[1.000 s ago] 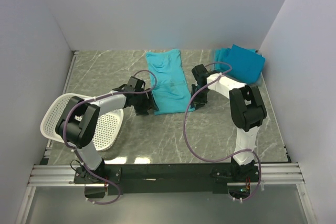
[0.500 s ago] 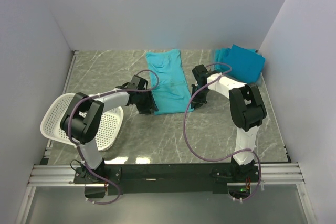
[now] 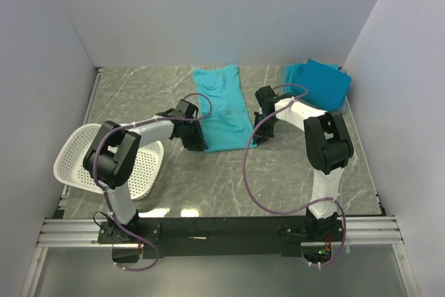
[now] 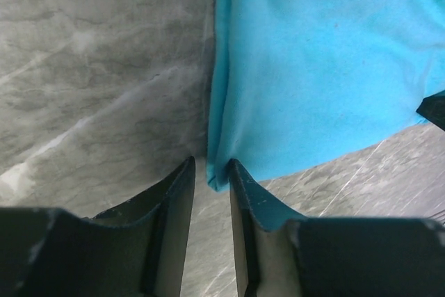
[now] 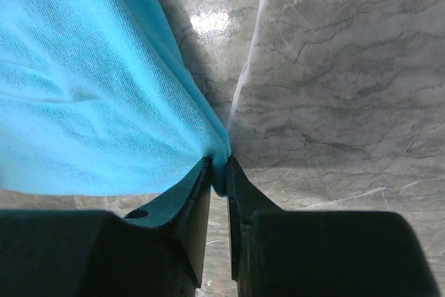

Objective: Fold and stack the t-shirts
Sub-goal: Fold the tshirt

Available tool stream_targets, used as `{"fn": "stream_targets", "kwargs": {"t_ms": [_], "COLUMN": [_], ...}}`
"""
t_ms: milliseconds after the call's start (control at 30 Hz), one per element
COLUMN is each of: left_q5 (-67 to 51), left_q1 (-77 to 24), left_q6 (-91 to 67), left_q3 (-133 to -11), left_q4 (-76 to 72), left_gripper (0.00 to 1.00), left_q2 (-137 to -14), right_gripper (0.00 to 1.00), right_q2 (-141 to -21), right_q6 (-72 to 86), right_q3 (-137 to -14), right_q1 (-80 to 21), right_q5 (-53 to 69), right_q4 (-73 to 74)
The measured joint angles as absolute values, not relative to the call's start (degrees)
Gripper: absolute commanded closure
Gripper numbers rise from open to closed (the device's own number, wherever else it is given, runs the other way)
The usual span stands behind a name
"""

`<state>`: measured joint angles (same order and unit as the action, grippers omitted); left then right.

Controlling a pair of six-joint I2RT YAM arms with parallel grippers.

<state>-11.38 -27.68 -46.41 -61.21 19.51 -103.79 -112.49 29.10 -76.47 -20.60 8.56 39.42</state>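
Observation:
A teal t-shirt (image 3: 222, 106), folded into a long strip, lies flat in the middle of the table. My left gripper (image 3: 197, 142) is at its near left corner. In the left wrist view the jaws (image 4: 212, 166) stand narrowly open with the shirt's corner (image 4: 219, 175) between them, touching the right finger. My right gripper (image 3: 257, 137) is shut on the near right corner, and the cloth (image 5: 104, 102) is pinched between its fingertips (image 5: 217, 166). A stack of folded teal t-shirts (image 3: 321, 83) sits at the back right.
A white perforated basket (image 3: 73, 151) lies tilted at the near left beside the left arm. The table is grey marble (image 3: 208, 179), with walls on three sides. Purple cables loop over both arms.
My left gripper has partly closed at the shirt's near left corner. The right arm and the shirt have not moved.

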Motion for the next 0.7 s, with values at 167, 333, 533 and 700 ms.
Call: {"fn": "stream_targets", "kwargs": {"t_ms": [167,333,533,700], "left_q5": [-11.68,-12.97,-16.71,-17.58], "left_q1": [-28.23,-28.34,-28.34,-28.34], "left_q6": [-46.48,-46.85,-47.13,-47.31], "left_q3": [-61.95,-62.17,-62.02,-61.01], "left_q4": [19.46,18.52,15.25,13.47], "left_gripper": [0.73,0.9,1.0,1.0], "left_q2": [-104.77,-105.86,-107.09,-106.59], "right_gripper": [0.8,0.81,0.96,1.0], "right_q2": [-112.49,-112.46,-112.38,-112.01], "right_q6": [29.12,29.1,29.08,29.08], "right_q3": [-76.47,-76.49,-76.47,-76.14], "right_q1": [-20.6,-20.58,-20.6,-20.6], "right_q5": [8.6,8.62,8.8,9.1], "right_q4": [39.4,39.4,39.42,39.35]}}
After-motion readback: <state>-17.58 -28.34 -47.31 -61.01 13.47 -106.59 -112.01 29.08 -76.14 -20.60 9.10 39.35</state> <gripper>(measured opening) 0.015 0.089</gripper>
